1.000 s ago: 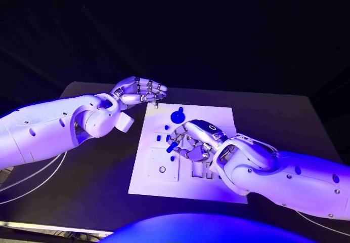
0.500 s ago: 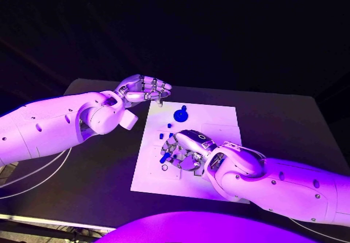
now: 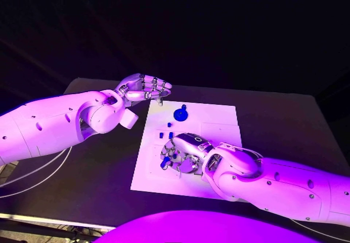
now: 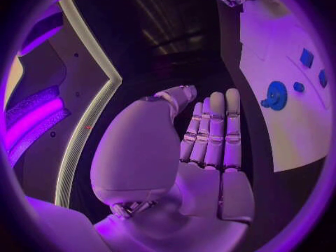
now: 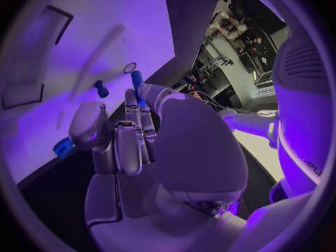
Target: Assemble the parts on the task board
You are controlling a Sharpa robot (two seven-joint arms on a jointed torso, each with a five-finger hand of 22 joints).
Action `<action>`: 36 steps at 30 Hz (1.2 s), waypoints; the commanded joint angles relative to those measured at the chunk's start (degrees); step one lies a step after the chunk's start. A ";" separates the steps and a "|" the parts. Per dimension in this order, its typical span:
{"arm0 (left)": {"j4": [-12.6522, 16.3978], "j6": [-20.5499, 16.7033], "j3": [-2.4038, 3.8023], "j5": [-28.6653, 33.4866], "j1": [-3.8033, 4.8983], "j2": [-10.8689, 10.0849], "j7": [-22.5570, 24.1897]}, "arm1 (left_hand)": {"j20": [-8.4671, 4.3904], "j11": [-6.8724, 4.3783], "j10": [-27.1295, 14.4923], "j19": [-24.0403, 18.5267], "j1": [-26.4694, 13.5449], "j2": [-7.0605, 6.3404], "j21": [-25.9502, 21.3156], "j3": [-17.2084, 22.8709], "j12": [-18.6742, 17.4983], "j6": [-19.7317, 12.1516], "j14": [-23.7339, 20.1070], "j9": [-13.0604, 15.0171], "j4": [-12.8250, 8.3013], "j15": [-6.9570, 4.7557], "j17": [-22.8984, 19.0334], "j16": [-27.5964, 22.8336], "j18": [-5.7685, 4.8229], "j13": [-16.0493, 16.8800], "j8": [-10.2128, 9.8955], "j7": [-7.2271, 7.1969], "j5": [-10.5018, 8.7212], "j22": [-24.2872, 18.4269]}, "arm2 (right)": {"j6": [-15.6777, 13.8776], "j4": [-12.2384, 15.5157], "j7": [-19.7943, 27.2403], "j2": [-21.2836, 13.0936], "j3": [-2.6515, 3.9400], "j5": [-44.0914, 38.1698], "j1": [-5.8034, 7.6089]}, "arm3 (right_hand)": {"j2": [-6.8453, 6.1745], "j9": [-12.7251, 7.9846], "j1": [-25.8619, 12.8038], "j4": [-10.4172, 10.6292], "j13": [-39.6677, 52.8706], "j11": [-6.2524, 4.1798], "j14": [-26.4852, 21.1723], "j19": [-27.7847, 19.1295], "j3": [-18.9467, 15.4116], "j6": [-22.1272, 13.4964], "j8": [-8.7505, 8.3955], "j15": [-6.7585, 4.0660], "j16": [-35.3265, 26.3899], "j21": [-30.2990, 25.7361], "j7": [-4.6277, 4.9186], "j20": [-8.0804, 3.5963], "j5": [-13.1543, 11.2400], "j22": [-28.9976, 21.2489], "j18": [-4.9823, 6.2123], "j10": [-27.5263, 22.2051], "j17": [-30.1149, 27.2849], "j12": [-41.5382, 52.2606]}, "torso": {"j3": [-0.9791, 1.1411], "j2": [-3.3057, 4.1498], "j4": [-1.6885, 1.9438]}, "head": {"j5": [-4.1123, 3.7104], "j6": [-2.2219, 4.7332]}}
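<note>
Head view: right hand (image 3: 184, 154) sits low over the near-left area of the task board (image 3: 219, 114), at about 7 o'clock from the board's middle, fingers curled and pinching a small blue peg (image 3: 165, 162) at their tips. Right wrist view shows the same blue peg (image 5: 136, 83) sticking out past the fingertips, long axis roughly in line with the fingers and pointing toward the board face; how upright it stands I cannot tell. Judgement: step in hand is seating this peg in a board hole. To do it well, keep the pinch firm, bring the peg axis square to the board, line the tip over the hole before pushing, press straight down with no sideways drag. Farther out, three small blue parts (image 3: 166, 135) stand on the board at about 10 o'clock from the right hand, then a round blue disc part (image 3: 179, 115) at about 12 o'clock, its little tab pointing away from the robot. Left hand (image 3: 146, 88) hangs just beyond the board's far-left corner, 11 o'clock, fingers curled in and pressed together, holding nothing that shows; left wrist view has its fingers (image 4: 212, 129) side by side, tight.
</note>
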 commanded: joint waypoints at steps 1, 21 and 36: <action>0.04 1.03 0.02 0.34 0.01 0.11 0.30 | 0.16 -0.11 -0.35 0.13 -0.25 0.28 -0.26 -0.24 0.24 -0.48 0.09 -0.08 -0.05 0.29 -0.10 -0.28 0.84 -0.09 -0.10 0.05 0.29 -0.06 | 2.70 -0.04 -0.90 0.08 -0.01 -1.75 -0.07 | 0.40 4.96 0.05 -0.18 -0.01 -1.66 2.27 -0.05 0.16 0.14 0.33 -0.19 -0.04 -0.07 0.21 -0.02 0.18 5.80 -0.30 2.07 -0.02 -0.12 | -0.07 0.00 0.01 | -0.02 -0.05; 0.10 1.16 0.01 0.35 0.01 -0.05 0.23 | 0.17 -0.11 -0.36 0.20 -0.30 0.39 -0.35 -0.30 0.41 -0.47 0.15 -0.09 -0.07 0.29 -0.09 -0.38 0.84 -0.13 -0.05 0.05 0.29 -0.14 | 2.47 0.01 -5.86 0.76 -0.04 -6.71 -0.37 | 0.39 5.05 -0.05 -0.34 0.01 -1.65 2.29 0.03 0.24 0.12 0.38 -0.18 0.02 0.24 0.22 -0.01 0.17 5.92 -0.36 2.12 0.11 -0.18 | -0.03 0.00 0.04 | -0.21 0.02; 0.08 1.32 0.01 0.35 0.01 -0.03 0.11 | 0.17 -0.11 -0.36 0.20 -0.30 0.39 -0.35 -0.30 0.41 -0.47 0.15 -0.09 -0.07 0.29 -0.09 -0.38 0.84 -0.13 -0.05 0.05 0.29 -0.14 | 6.76 -0.06 -3.71 1.93 -0.38 -7.20 -0.63 | -1.17 5.56 -2.28 -1.35 0.07 -1.45 2.21 -0.42 -0.64 -0.64 0.33 0.04 -0.16 -1.03 0.20 0.18 -0.06 5.79 -0.18 1.38 -0.23 -1.19 | -0.07 -0.02 0.04 | -0.29 -0.03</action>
